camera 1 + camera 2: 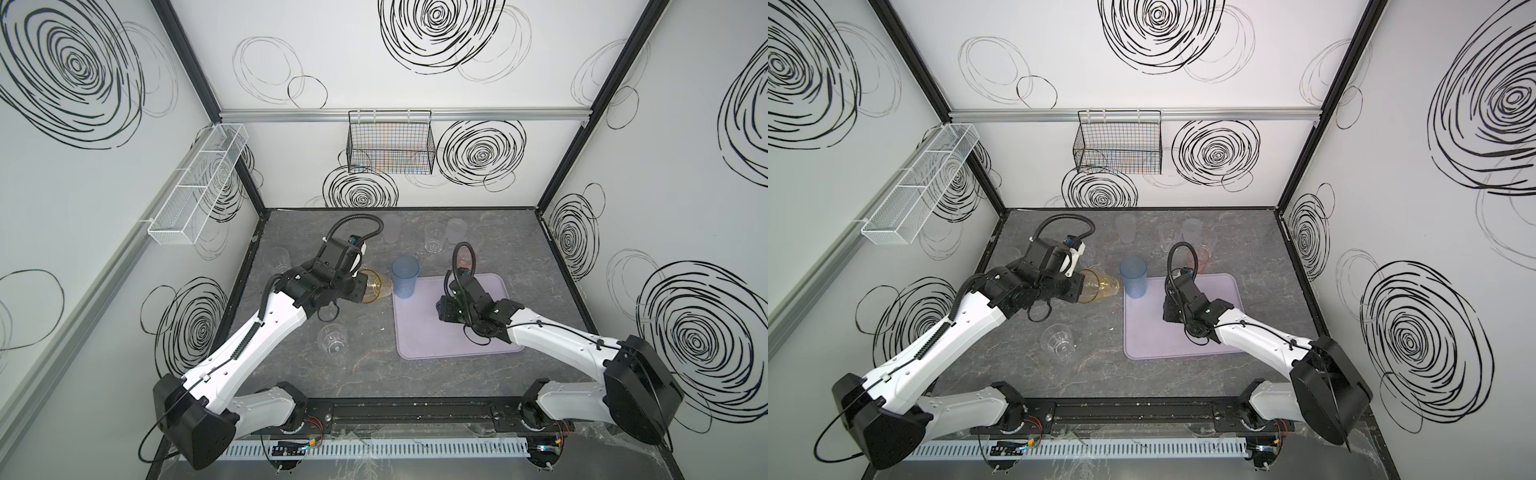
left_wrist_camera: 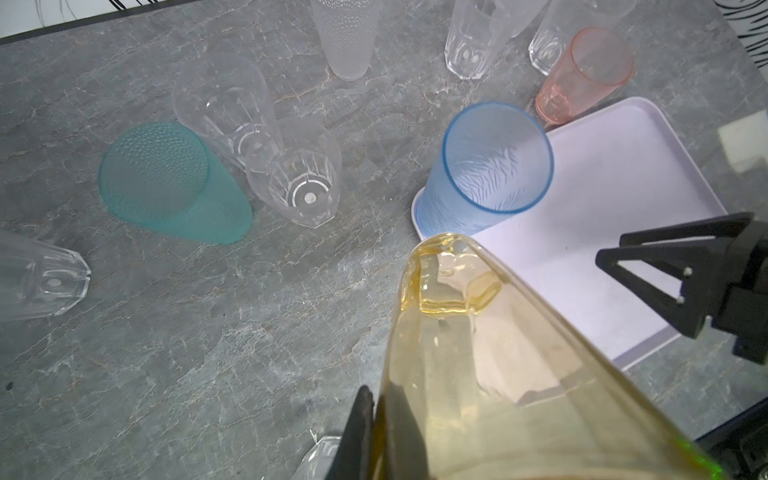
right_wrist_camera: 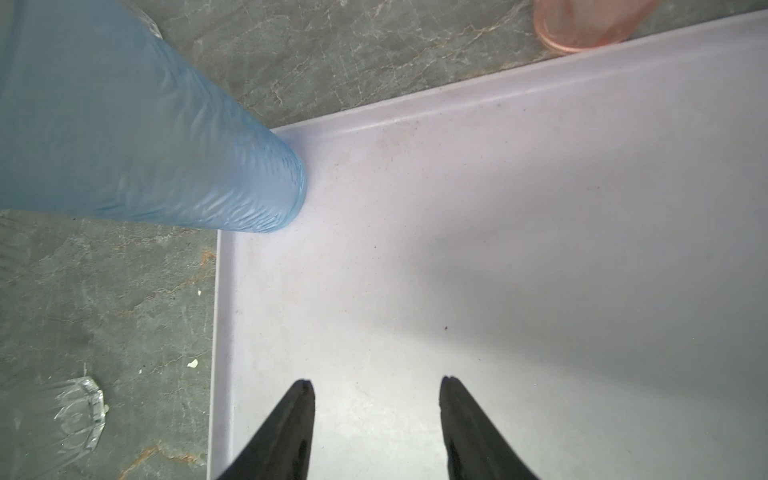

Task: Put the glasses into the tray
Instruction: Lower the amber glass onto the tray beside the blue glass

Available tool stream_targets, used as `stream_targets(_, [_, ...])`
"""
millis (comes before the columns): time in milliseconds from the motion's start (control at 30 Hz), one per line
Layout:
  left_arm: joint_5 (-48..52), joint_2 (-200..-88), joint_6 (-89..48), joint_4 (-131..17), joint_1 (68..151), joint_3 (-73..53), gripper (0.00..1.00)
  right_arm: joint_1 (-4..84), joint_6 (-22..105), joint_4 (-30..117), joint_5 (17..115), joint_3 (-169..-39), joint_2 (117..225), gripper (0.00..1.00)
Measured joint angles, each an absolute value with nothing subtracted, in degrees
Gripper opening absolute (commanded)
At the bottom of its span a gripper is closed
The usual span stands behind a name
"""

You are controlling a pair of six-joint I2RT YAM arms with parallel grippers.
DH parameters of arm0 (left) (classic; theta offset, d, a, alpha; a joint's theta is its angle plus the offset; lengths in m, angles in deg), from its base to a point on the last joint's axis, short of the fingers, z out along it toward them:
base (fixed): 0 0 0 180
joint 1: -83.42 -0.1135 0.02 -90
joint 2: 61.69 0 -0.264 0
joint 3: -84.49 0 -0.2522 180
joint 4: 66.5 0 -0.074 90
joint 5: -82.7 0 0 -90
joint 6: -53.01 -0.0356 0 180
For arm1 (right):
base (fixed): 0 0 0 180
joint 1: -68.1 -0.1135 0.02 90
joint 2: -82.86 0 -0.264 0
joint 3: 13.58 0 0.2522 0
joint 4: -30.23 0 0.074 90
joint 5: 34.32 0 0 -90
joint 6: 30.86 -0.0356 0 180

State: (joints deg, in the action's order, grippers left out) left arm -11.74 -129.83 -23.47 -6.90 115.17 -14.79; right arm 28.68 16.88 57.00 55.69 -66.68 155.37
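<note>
Hanging on the left wall, a mesh basket (image 1: pixel 195 187) sits above the tabletop (image 1: pixel 374 374). Near the tabletop's left edge stands a clear glass (image 1: pixel 276 259), and closer to the front a second clear glass (image 1: pixel 331 338) rests just beside the left arm (image 1: pixel 257 332). The left wrist view shows a teal glass (image 2: pixel 166 183) on the tabletop, close to a faceted glass (image 2: pixel 295 174). The left fingers (image 2: pixel 360 428) are clamped tight on the wall of the amber glass (image 1: pixel 376 286) at its mouth, one outside and one inside, holding it tipped on its side with its base toward the blue glass (image 1: pixel 405 276); whether the two glasses touch I cannot tell. The blue glass stands upright inside the tray (image 1: pixel 419 332), in its far left corner. The right fingers (image 3: pixel 286 428) hang over the tray's middle, parted with a clear gap and holding nothing. Just past the tray's far rim, on the tabletop, stands the pink glass (image 2: pixel 586 75), with a frosted glass (image 1: pixel 456 230) behind it near the back wall.
</note>
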Motion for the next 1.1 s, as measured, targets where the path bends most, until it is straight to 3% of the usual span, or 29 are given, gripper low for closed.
stream_targets(400, [-12.79,-139.79,-23.73,-3.90,125.05,-13.98,0.00,28.68,16.29,56.96,56.01,-64.16,153.06,0.53])
stream_targets(1100, [-13.97,-160.34,-30.42,-3.97,126.77,-0.80,0.01,28.68,16.23,53.94,59.18,-63.31,157.93,0.54])
